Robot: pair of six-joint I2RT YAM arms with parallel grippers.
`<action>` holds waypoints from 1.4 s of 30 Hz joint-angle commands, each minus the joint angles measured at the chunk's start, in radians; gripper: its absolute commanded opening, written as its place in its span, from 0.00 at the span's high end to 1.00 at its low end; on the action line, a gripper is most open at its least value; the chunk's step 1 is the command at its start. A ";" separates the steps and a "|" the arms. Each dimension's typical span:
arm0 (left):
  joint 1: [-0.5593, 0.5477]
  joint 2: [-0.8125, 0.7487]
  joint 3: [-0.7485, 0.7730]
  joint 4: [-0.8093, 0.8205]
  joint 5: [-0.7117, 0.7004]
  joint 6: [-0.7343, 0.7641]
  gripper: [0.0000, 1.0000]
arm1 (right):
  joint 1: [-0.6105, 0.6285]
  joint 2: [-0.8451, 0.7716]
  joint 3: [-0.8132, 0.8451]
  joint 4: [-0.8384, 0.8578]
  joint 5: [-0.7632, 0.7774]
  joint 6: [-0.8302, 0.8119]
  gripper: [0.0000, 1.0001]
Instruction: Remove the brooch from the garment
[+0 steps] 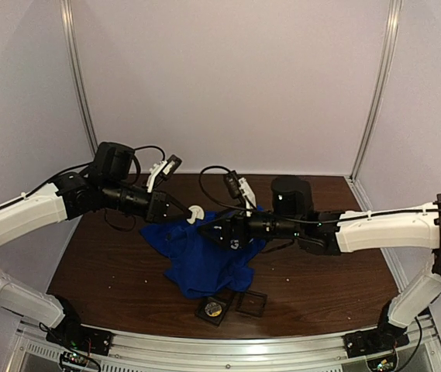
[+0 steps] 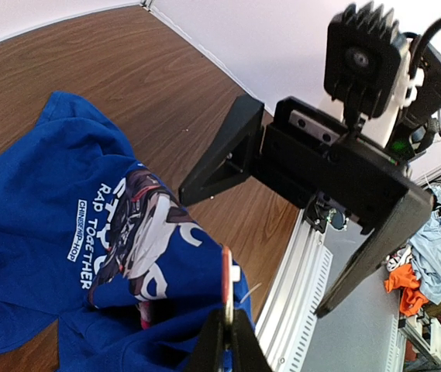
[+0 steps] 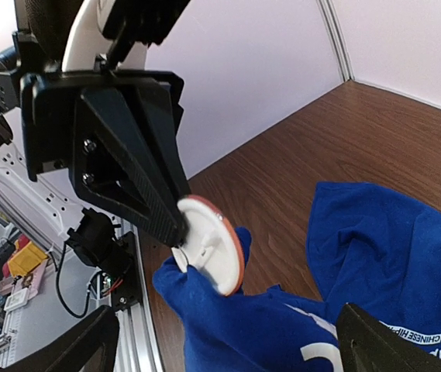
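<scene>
My left gripper [image 3: 175, 231] is clamped on the brooch [image 3: 214, 246], a round white disc pinched at my fingertips. The garment [image 3: 394, 256] bunches against it just below. My right gripper [image 2: 251, 252] gapes wide just beside, holding nothing. The garment's chest reads "RAP TOGETHER" and "CHINESE HIP-HOP".

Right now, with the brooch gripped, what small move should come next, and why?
Probably close the right gripper on the shirt fold just under the brooch. The left gripper is shut on the brooch, the shirt hangs from it, and the right jaws stand open, holding nothing.
</scene>
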 commanded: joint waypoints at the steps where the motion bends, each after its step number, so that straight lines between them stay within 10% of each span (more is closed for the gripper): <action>1: 0.001 0.005 0.031 0.013 -0.012 0.000 1.00 | 0.055 0.037 0.016 -0.077 0.173 -0.081 0.01; 7: 0.002 0.003 0.031 0.010 -0.026 0.000 1.00 | 0.085 0.079 0.026 -0.076 0.241 -0.074 0.14; 17: 0.002 0.007 0.033 -0.005 -0.082 0.002 1.00 | 0.096 0.056 0.004 -0.026 0.317 -0.027 1.00; 42: 0.001 0.048 0.048 -0.051 -0.116 0.018 1.00 | 0.058 0.049 0.185 -0.217 0.528 0.018 1.00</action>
